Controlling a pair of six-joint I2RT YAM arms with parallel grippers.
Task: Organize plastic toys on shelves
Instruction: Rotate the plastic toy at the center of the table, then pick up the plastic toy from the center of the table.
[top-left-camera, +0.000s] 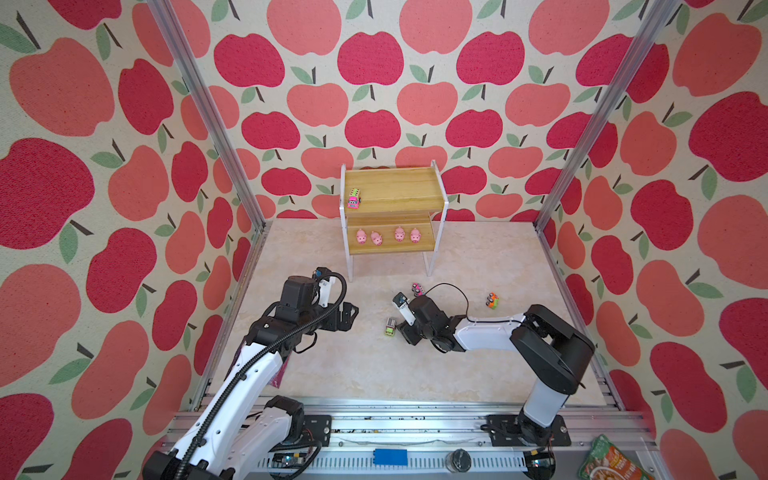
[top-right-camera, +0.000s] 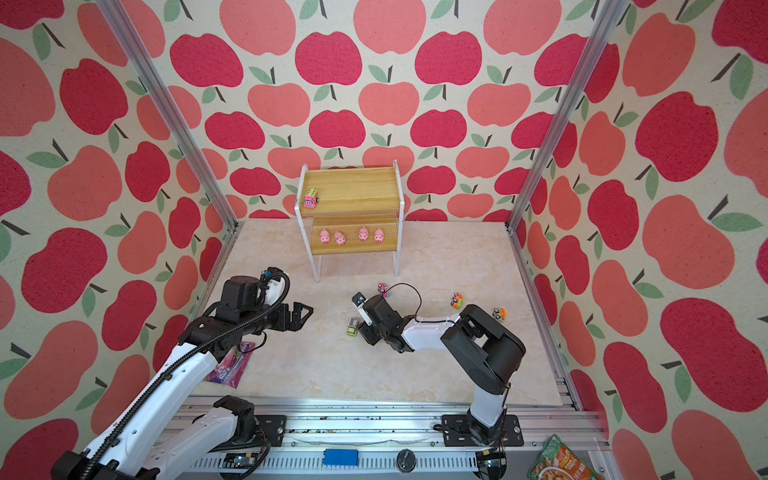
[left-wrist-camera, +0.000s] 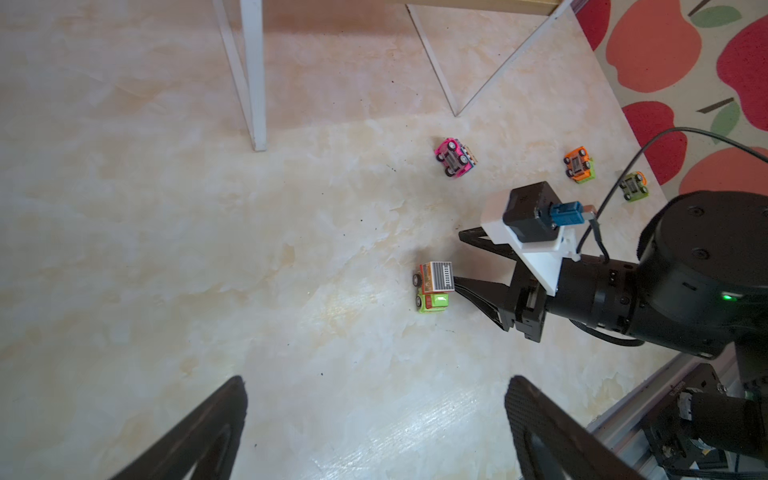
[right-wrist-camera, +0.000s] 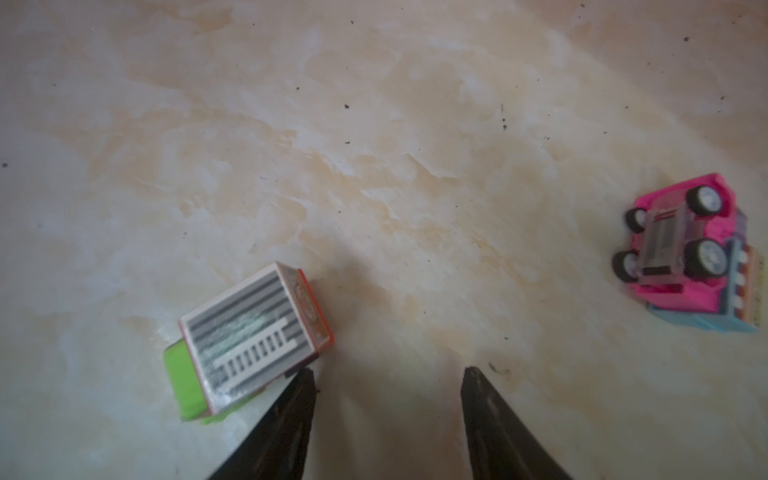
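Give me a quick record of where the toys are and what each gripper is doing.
Top board: pink truck
Bottom board: four pigs in a row
Table: green truck, tipped pink truck, orange truck, fourth truck
Left gripper: open, empty, over the table
Right gripper: open, empty, close beside the green truck

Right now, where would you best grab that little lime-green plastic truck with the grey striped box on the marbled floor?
Probably the striped box of the lime-green plastic truck, pinched across its two long sides from straight above. It stands roof-up, and those sides look flat and parallel. It sits just outside one fingertip of the open right gripper, so shift sideways first.
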